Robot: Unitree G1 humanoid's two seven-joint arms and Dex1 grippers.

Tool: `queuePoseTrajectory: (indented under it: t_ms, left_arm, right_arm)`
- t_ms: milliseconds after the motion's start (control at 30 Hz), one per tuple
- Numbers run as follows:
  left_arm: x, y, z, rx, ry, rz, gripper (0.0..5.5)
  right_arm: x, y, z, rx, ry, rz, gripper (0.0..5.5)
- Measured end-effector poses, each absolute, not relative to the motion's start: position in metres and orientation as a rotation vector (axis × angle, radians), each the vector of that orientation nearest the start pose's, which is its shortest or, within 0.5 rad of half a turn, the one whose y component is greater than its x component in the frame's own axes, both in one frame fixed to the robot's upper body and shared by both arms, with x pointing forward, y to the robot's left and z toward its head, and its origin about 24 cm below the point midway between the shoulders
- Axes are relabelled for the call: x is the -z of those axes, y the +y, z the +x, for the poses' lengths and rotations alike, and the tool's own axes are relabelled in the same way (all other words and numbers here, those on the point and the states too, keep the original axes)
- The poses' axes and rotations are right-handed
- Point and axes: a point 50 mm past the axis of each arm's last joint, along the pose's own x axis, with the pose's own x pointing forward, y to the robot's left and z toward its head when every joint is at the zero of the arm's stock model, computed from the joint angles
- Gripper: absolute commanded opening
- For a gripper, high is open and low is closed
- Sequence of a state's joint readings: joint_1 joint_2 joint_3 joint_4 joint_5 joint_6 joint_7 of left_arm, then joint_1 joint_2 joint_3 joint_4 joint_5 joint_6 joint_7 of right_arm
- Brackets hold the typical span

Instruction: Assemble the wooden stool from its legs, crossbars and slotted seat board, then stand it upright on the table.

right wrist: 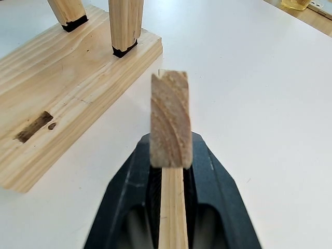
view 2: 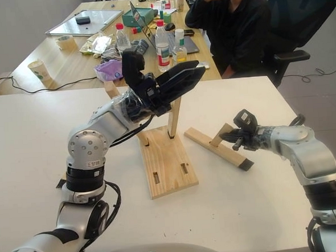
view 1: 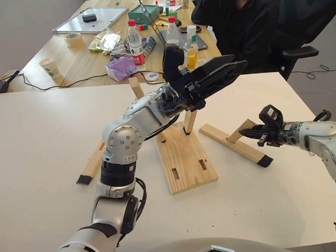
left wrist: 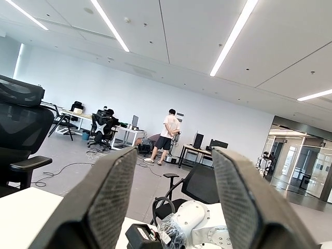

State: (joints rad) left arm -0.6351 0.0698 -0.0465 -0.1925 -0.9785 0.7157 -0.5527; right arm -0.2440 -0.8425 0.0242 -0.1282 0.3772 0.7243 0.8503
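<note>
Seat board (view 1: 184,159) is lying flat, slots up, just beside the right gripper (view 1: 247,133) and below the left gripper (view 1: 239,64).
Right gripper is clamping a short crossbar (right wrist: 169,119) that seems joined to a leg (view 1: 226,139) lying on the table, probably to carry the pair toward the empty slots (view 1: 203,164); left gripper is hovering partly open, holding nothing, above two upright legs (view 1: 189,122) plugged into the board; those legs and the left arm are crowding the approach; a loose leg (view 1: 93,163) is lying past the board.
</note>
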Motion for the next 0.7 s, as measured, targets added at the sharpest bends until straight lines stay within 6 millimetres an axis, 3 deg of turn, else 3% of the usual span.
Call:
queuePoseTrajectory:
  t_ms: [500, 700]
  left_arm:
    - [-0.220, 0.043, 0.275, 1.351, -0.157, -0.595, 2.59]
    - [-0.220, 0.043, 0.275, 1.349, -0.156, -0.594, 2.59]
  right_arm:
    - [-0.126, -0.244, 0.263, -0.736, 0.566, -0.263, 0.39]
    - [-0.129, -0.236, 0.264, -0.772, 0.568, -0.301, 0.39]
